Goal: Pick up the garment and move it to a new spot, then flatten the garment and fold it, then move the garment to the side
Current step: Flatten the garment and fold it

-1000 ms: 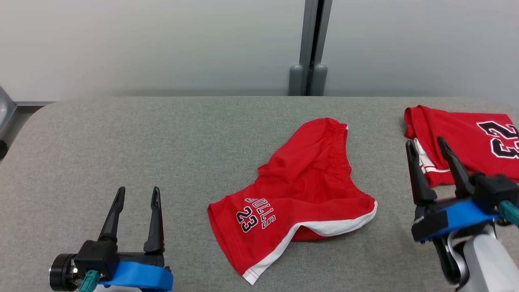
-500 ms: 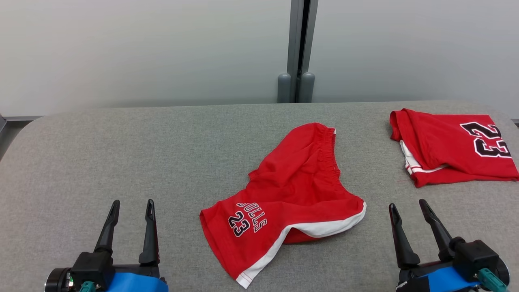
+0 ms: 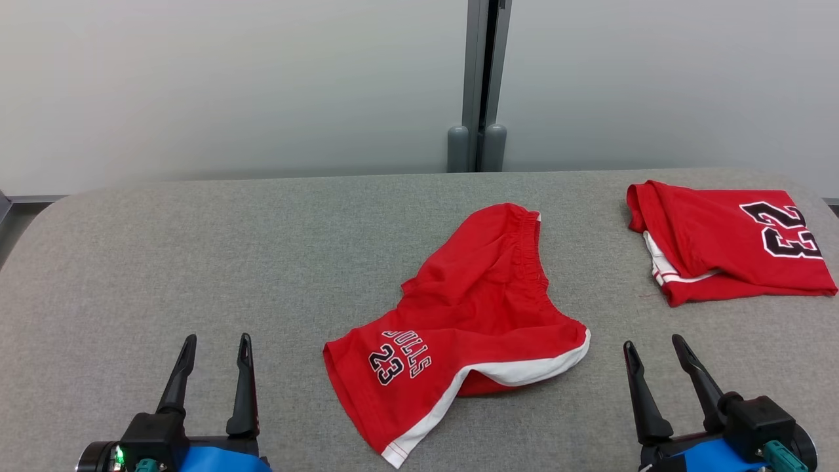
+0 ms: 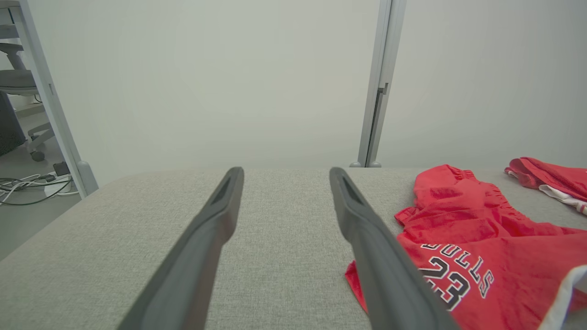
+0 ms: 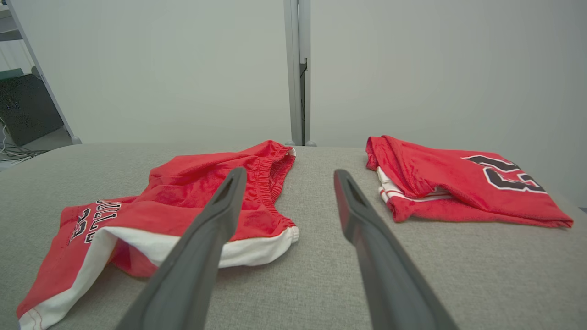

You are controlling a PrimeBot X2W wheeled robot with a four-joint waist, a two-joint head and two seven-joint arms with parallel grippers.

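Red shorts (image 3: 472,314) with white trim and a black "BULLS 23" print lie crumpled in the middle of the grey table (image 3: 262,262); they also show in the left wrist view as red shorts (image 4: 481,247) and in the right wrist view as red shorts (image 5: 183,201). My left gripper (image 3: 216,344) stands open at the lower left, apart from them, nothing between its fingers. My right gripper (image 3: 652,347) stands open at the lower right, just right of the shorts' white hem.
A folded red jersey (image 3: 727,239) with a black "23" lies at the table's back right, seen too as the jersey (image 5: 458,183). A grey post (image 3: 482,85) stands behind the table against a pale wall. Bare table surface stretches across the left half.
The right gripper has drawn back from beside the folded jersey to the lower right, near the front edge. The camera has shifted, so the whole scene sits slightly lower and to the left.
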